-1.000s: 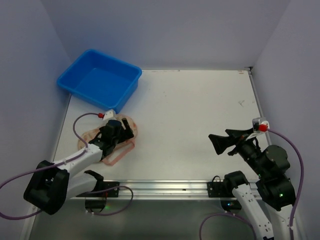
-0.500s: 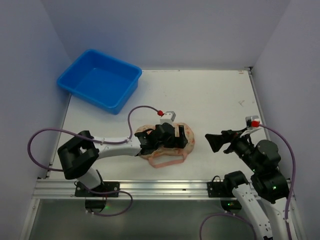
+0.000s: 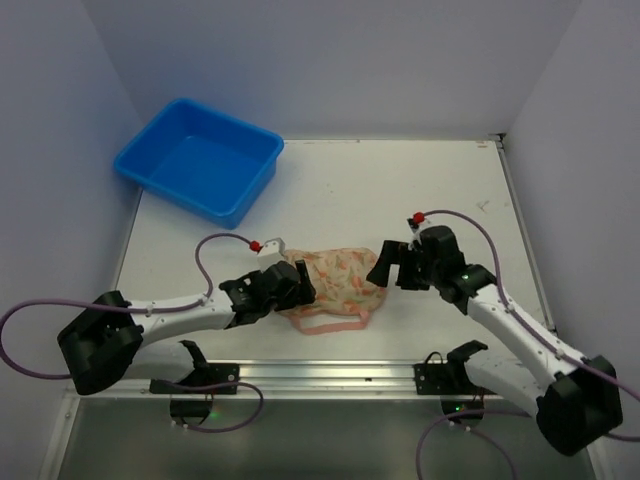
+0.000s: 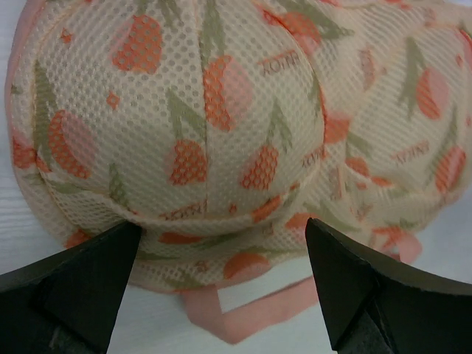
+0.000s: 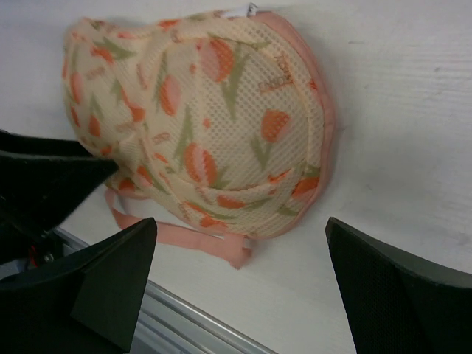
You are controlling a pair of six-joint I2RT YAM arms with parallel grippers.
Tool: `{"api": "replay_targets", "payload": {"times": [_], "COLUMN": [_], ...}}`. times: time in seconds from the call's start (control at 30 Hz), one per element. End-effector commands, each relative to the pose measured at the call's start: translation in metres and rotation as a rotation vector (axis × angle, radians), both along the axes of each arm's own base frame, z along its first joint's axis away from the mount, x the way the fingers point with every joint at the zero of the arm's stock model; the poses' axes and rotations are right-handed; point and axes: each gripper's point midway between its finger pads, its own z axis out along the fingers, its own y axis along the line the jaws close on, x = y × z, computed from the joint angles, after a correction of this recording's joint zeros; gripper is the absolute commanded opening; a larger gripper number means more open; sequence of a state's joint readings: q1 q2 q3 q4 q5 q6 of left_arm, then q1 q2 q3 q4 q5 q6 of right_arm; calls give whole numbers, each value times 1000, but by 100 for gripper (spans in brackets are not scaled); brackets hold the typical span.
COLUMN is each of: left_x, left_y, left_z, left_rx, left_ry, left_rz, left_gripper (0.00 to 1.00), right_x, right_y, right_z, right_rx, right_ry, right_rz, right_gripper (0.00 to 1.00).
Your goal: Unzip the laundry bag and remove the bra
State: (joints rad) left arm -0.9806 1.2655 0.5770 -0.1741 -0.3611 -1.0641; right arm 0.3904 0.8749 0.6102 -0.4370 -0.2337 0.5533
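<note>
The laundry bag (image 3: 337, 278) lies closed on the white table near its front edge, cream mesh with orange floral print. A pink loop (image 3: 330, 322) trails toward the front. The bag fills the left wrist view (image 4: 221, 110) and shows in the right wrist view (image 5: 214, 125). My left gripper (image 3: 297, 284) is open at the bag's left end, in its own view (image 4: 221, 295), with jaws wide and the bag's edge and loop (image 4: 251, 310) just ahead. My right gripper (image 3: 384, 266) is open beside the bag's right end, also in its own view (image 5: 243, 295). The bra is hidden.
A blue plastic tub (image 3: 200, 158) stands at the back left. The metal rail (image 3: 320, 375) at the table's front edge runs just below the bag and shows in the right wrist view (image 5: 192, 324). Walls close in on the left, the back and the right.
The left arm dragged the bag from the left to the table's middle, then drew back to its left end. The right arm swung down and left to the bag's right end.
</note>
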Motion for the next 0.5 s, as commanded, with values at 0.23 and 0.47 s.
{"api": "replay_targets", "payload": {"times": [0.23,0.47], "left_x": [54,121], "left_y": [43,31], "left_z": [-28,2], "left_rx": [135,188], "left_ry": [-16,-148], "left_rz": [87,39], "left_gripper": [100,100], "right_x": [18,-53], "right_y": [83,136], "right_z": [-71,-56], "right_rx": [-128,-107], "right_ry": [135,212], "right_rz": [198,497], "right_gripper": [96,95]}}
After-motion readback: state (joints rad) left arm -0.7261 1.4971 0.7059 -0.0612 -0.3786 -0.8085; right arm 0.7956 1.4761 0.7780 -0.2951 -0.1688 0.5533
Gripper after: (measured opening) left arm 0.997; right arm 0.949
